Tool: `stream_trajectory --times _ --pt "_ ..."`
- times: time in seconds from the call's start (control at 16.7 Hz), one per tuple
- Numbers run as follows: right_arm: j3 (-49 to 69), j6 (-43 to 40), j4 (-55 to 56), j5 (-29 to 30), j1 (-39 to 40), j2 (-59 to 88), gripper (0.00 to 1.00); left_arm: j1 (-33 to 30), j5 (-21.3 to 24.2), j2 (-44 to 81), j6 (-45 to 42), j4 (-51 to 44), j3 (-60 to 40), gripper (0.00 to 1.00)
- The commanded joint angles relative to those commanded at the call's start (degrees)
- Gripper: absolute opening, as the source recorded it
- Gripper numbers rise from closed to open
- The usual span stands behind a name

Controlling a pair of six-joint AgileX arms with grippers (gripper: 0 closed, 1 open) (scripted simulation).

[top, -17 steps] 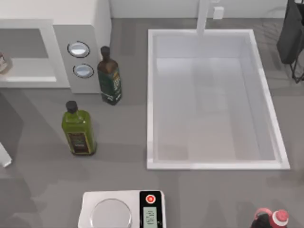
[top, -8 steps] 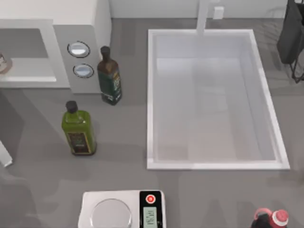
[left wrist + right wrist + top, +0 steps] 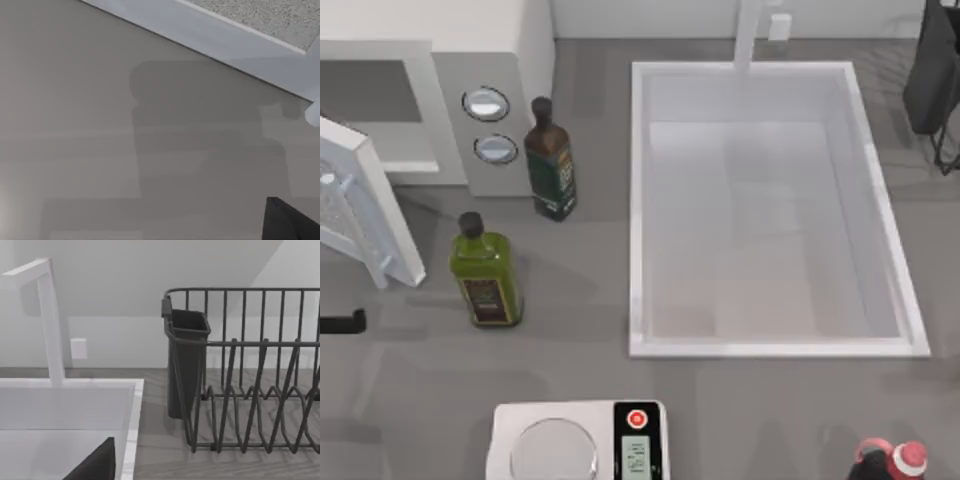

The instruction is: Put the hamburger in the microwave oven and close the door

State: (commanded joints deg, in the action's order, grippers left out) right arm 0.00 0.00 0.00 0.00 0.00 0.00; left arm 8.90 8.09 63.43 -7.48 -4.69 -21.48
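Left arm: dark tip of left gripper pokes in at left edge of top view, low over table, in front of microwave. Left wrist view: dark corner of one finger at frame's lower edge, camera angled down at flat surface; whether fingers are apart or together cannot be told.

Right arm: parked at right side. Right wrist view: dark wedge of right gripper at frame's lower edge, wrist held near level, facing back wall.
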Motion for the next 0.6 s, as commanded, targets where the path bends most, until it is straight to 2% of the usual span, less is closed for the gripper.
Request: stream_trajectory --times 0.18,0.6 --pt "0.0 0.0 0.0 0.0 0.0 0.0 1.00 -4.4 -3.7 -2.7 3.8 0.3 1.8 0.00" --pt "0.0 0.0 0.0 0.0 0.0 0.0 1.00 -4.6 -3.8 -1.4 4.0 1.4 0.2 0.00"
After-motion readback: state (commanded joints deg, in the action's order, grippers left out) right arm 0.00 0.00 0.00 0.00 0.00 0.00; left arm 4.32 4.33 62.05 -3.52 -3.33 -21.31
